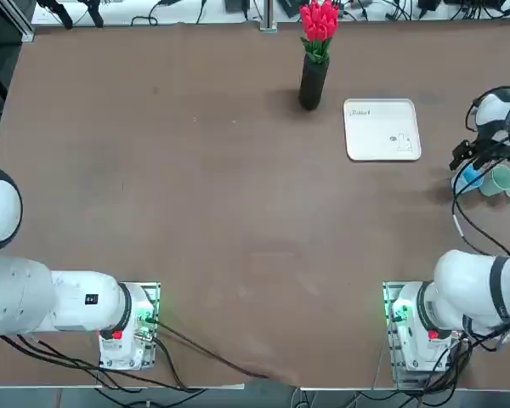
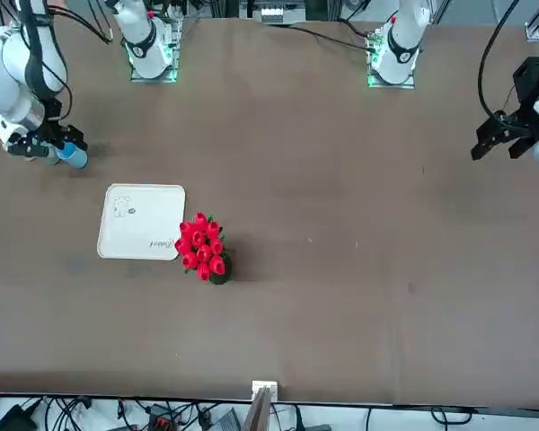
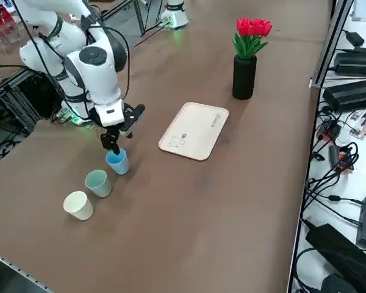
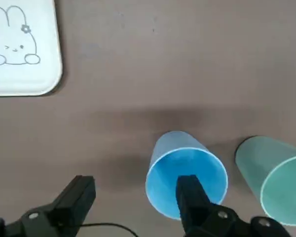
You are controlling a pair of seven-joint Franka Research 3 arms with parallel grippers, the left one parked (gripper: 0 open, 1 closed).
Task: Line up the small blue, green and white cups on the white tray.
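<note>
Spanning every view, a bare brown table [image 1: 195, 195] carries few things. Seen from overhead, the white tray [image 1: 382, 130] lies at about 2 o'clock from the table's middle, a black vase of red flowers [image 1: 314, 72] just beside it at its 10 o'clock. At 3 o'clock, near the table's edge, stand the blue cup [image 3: 118, 162], green cup [image 3: 98, 183] and white cup [image 3: 78, 206] in a row. The right gripper [image 4: 135, 197] hangs over the blue cup, jaws spread, one finger [image 4: 191, 195] inside its rim. Cables [image 3: 338, 152] and black boxes [image 3: 357, 94] clutter a white surface beside the table.
</note>
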